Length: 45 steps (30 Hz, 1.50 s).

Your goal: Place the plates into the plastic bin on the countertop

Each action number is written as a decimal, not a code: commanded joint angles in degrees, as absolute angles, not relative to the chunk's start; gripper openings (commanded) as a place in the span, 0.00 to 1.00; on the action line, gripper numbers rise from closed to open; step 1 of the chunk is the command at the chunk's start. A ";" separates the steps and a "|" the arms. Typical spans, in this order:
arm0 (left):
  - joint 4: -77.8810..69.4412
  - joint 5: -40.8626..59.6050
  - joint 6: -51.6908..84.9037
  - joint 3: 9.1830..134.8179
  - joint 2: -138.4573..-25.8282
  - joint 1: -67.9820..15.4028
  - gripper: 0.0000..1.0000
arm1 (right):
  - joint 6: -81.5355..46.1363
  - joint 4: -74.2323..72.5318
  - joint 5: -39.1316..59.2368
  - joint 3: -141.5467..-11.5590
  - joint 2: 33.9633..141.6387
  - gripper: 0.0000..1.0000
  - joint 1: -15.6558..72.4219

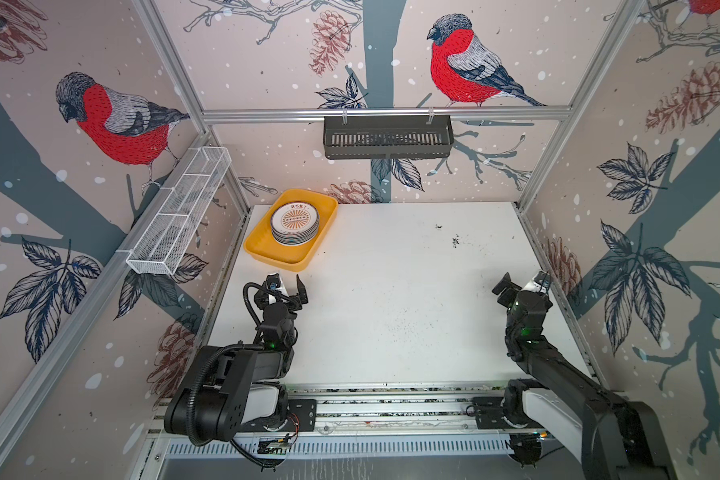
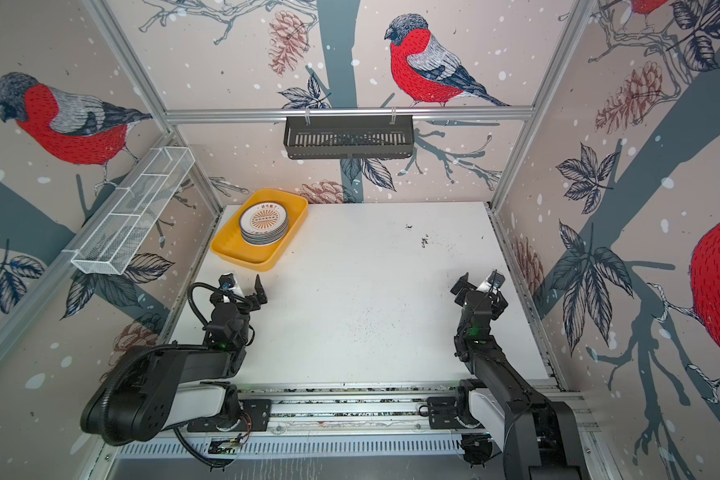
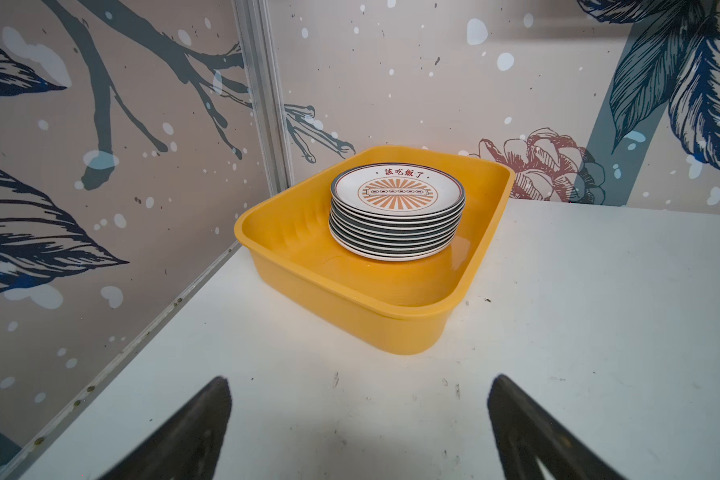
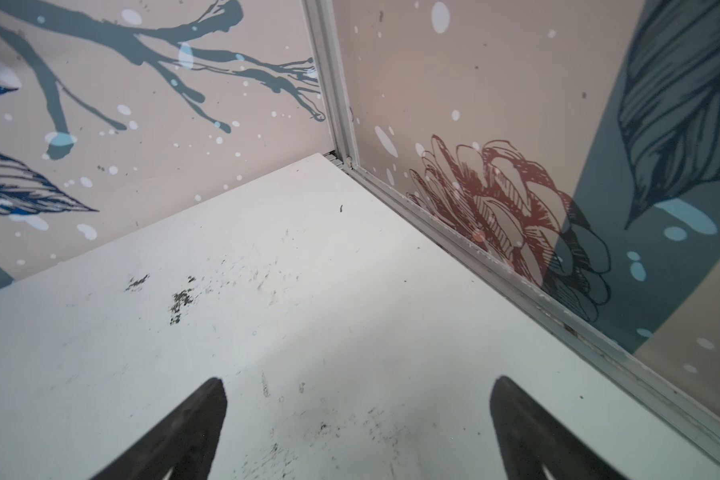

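The plates (image 1: 295, 222) (image 2: 264, 222) (image 3: 396, 208) sit in one neat stack in the far half of the yellow plastic bin (image 1: 262, 253) (image 2: 229, 249) (image 3: 350, 307). The top plate is white with an orange sunburst and a dark rim. The bin stands at the far left corner of the white countertop (image 1: 391, 291). My left gripper (image 1: 287, 282) (image 2: 244, 284) (image 3: 360, 382) hovers open just in front of the bin, nothing between its fingers. My right gripper (image 1: 523, 280) (image 2: 479, 279) (image 4: 359, 381) is open and empty near the right wall, facing the far right corner.
A black slatted basket (image 1: 387, 137) hangs on the back rail. A white wire-mesh basket (image 1: 179, 212) hangs along the left wall above the bin. Aluminium rails (image 4: 516, 286) edge the countertop. Dark specks (image 1: 456, 240) mark its far right part.
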<state>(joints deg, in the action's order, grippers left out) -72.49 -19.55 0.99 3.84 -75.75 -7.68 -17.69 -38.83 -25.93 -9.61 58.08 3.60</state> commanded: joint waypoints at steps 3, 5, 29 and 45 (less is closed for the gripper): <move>-86.78 -20.67 -1.90 3.06 -80.31 -7.63 0.96 | -11.94 -50.94 -27.46 -10.71 64.75 1.00 6.24; -88.60 -20.11 -2.81 3.53 -82.65 -7.58 0.96 | -11.09 -54.22 -26.33 -10.50 67.25 1.00 6.22; -83.42 -14.71 -1.32 9.37 -89.71 -4.66 0.96 | -2.70 -83.79 -18.08 -6.45 84.84 1.00 4.93; -76.38 -14.08 -0.53 12.91 -89.43 -4.08 0.96 | -3.78 -79.54 -12.04 -9.75 88.11 1.00 2.20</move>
